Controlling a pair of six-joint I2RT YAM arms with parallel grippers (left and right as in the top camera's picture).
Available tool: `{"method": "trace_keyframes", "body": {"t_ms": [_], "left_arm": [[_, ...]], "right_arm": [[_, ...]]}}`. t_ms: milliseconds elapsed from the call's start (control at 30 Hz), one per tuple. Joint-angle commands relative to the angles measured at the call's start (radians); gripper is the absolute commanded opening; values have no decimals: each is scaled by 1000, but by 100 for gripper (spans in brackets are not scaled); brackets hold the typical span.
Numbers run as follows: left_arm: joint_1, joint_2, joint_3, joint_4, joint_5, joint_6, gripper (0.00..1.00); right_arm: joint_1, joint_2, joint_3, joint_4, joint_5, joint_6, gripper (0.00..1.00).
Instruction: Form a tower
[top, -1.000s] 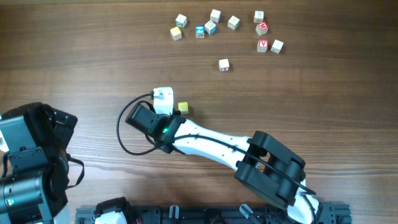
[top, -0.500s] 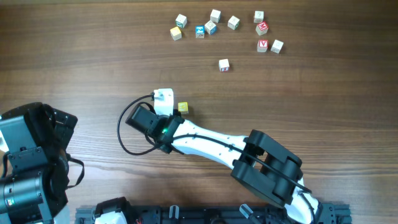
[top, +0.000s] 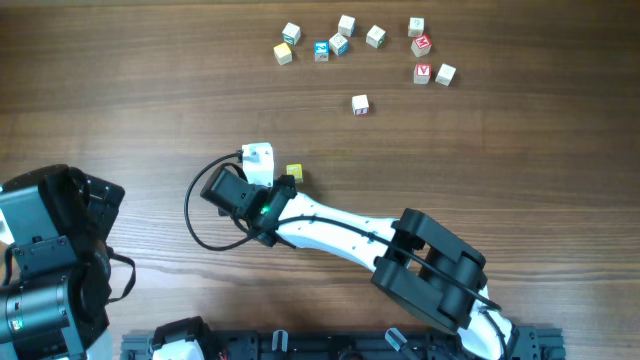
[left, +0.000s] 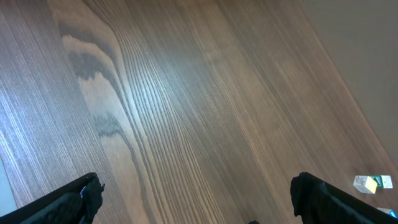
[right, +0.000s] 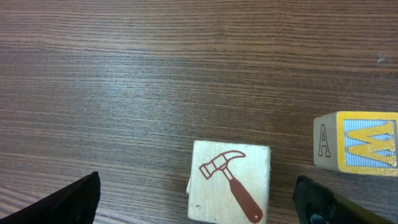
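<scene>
In the right wrist view the tower (right: 229, 182) shows from above as a pale cube with a red hammer drawing, and a thin edge of another cube peeks out under its left side. My right gripper (right: 198, 200) is open, its dark fingers (right: 74, 200) standing well clear on either side of that cube. A yellow-and-blue cube with a W (right: 359, 142) stands on the table just right of it, and the overhead view shows it as a small yellow cube (top: 294, 173). There the right wrist (top: 258, 165) hides the tower. My left gripper (left: 196, 198) is open over bare wood.
Several loose cubes (top: 340, 45) lie scattered along the far edge of the table, with one single cube (top: 360, 104) nearer the middle. The left arm (top: 45, 260) sits at the near left corner. A black cable (top: 195, 215) loops left of the right wrist.
My right gripper has gone from shut to open, letting go of the hammer cube. The wrist shifted slightly to the left. The left arm has not moved.
</scene>
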Motion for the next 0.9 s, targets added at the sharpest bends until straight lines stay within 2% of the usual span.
{"method": "trace_keyframes", "body": {"t_ms": [0, 300, 433, 567, 867], "left_arm": [[6, 1, -6, -1, 9, -13, 100], [6, 1, -6, -1, 9, -13, 100], [6, 1, -6, -1, 9, -13, 100], [6, 1, -6, -1, 9, -13, 100], [6, 1, -6, -1, 9, -13, 100]], "right_arm": [[2, 35, -5, -4, -13, -8, 100], [0, 90, -4, 21, 3, 1, 98], [0, 91, -4, 23, 7, 1, 89], [0, 91, -4, 24, 10, -6, 72], [0, 91, -4, 12, 18, -10, 54]]}}
